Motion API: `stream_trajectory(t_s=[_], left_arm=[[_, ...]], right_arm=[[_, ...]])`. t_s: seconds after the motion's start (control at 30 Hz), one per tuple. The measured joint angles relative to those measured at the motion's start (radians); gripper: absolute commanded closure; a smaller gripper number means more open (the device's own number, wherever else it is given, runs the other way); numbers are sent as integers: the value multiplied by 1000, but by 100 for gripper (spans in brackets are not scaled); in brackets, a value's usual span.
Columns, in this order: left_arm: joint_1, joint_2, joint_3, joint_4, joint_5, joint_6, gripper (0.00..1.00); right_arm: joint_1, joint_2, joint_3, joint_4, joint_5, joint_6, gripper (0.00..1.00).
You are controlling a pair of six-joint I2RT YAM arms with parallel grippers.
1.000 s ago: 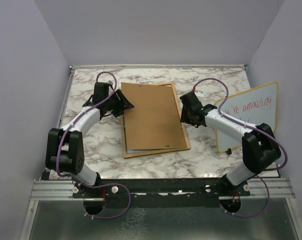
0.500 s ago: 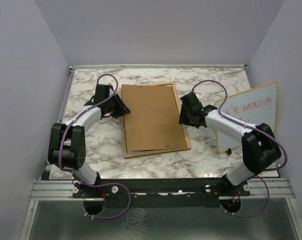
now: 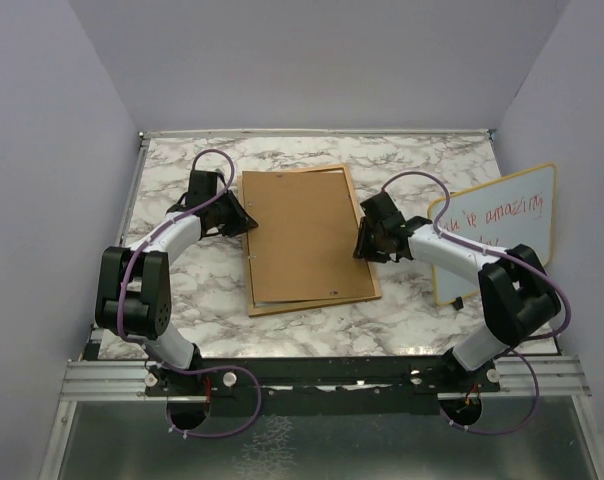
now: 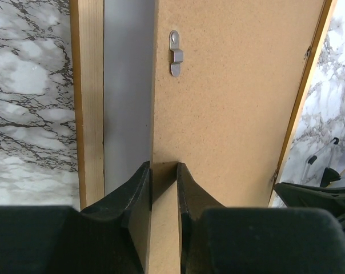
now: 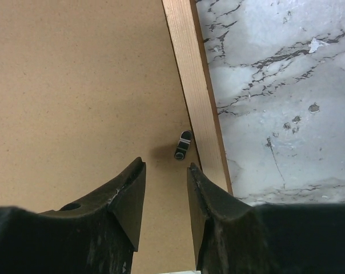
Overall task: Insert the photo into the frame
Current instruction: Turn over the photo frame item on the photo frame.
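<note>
The frame [image 3: 282,306] lies flat on the marble table, its brown back board [image 3: 302,235] held up at its left edge. My left gripper [image 3: 245,222] is at the board's left edge. In the left wrist view its jaws [image 4: 164,171] are closed on that edge, holding it. My right gripper [image 3: 365,240] hovers open over the board's right side [image 5: 75,85], beside a small black turn clip [image 5: 184,144] and the wooden rail [image 5: 198,97]. The photo is hidden.
A yellow-rimmed whiteboard [image 3: 497,230] with red writing leans at the right wall, close behind the right arm. Plain walls close in both sides and the back. A metal hanger clip [image 4: 176,52] sits on the board.
The left gripper's jaws have closed from wide to a narrow gap at the board's left edge. The right gripper has slid slightly toward me along the right rail and narrowed a little.
</note>
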Motion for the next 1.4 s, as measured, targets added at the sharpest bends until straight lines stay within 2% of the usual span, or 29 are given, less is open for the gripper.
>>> stream_trajectory(t_s=[0.6,1.0,1.3,1.4], left_arm=[[7,0,-1,-3,0,12,90],[12,24,-2,-2,20,15,90],[13,25,-2,-3,21,18,90],[13,25,-3,-2,21,18,88]], right_arm=[[0,75,19,43,-6,-1,56],[-5,84,33,118,-112,-62,55],[-6,85,136,71,-6,-98,50],[-9,130,251,77,39,-101,46]])
